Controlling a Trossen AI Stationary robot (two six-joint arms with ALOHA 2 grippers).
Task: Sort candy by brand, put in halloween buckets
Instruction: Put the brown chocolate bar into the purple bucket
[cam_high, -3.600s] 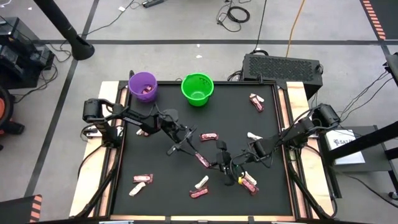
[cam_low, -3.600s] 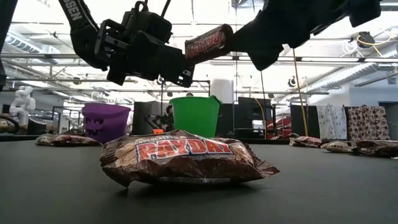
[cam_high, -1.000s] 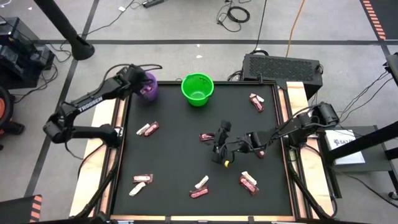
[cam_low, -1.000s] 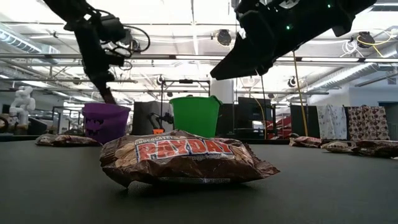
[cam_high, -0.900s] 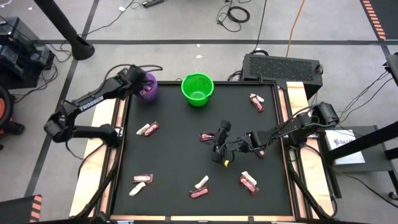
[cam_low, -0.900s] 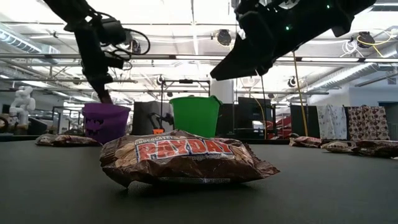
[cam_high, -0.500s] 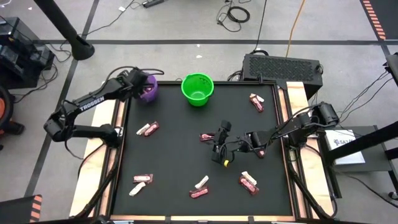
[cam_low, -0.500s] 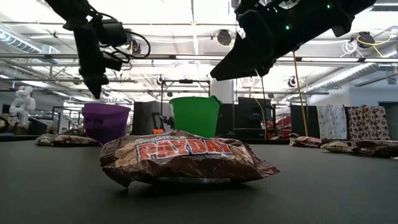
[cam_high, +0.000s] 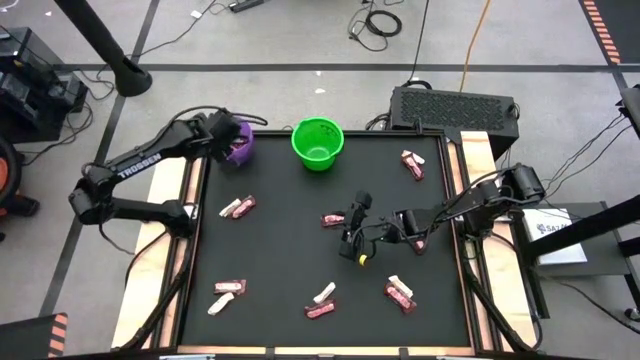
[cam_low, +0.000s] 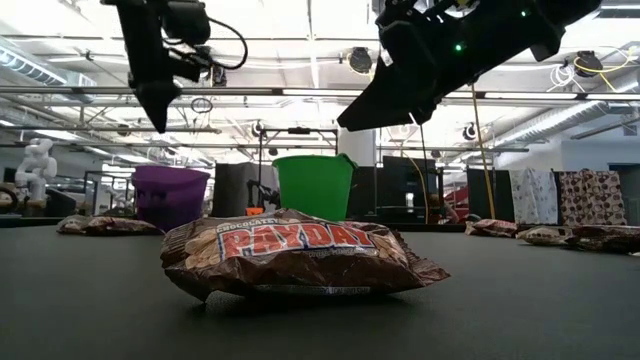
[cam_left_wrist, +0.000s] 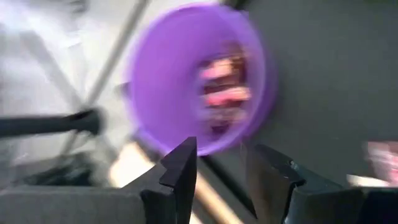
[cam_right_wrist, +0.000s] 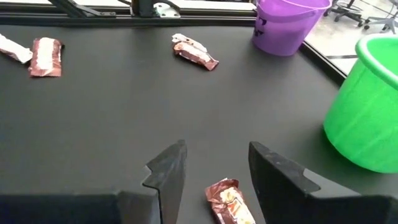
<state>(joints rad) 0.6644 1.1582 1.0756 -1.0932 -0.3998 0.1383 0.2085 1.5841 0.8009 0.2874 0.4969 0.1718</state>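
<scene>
Landmark: the purple bucket (cam_high: 237, 140) is standing at the far left corner of the black table (cam_high: 280, 260).
Left gripper: the left gripper (cam_left_wrist: 217, 163) is hovering above the purple bucket's rim, fingers parted by a narrow gap and carrying nothing.
Purple bucket contents: pink-red wrapped candy (cam_left_wrist: 225, 87) is lying inside it.
Green bucket: the green bucket (cam_high: 317, 143) is sitting just beside the purple bucket, on its right.
Right gripper: the right gripper (cam_right_wrist: 211, 163) is hanging over the mat, well apart from the purple bucket, fingers spread wide and empty.
Nearest bar: a reddish-brown bar (cam_right_wrist: 228, 201) is lying just beyond the right gripper's fingers.
Loose candy: other bars (cam_high: 237, 207) are lying scattered on the mat, away from the purple bucket.
</scene>
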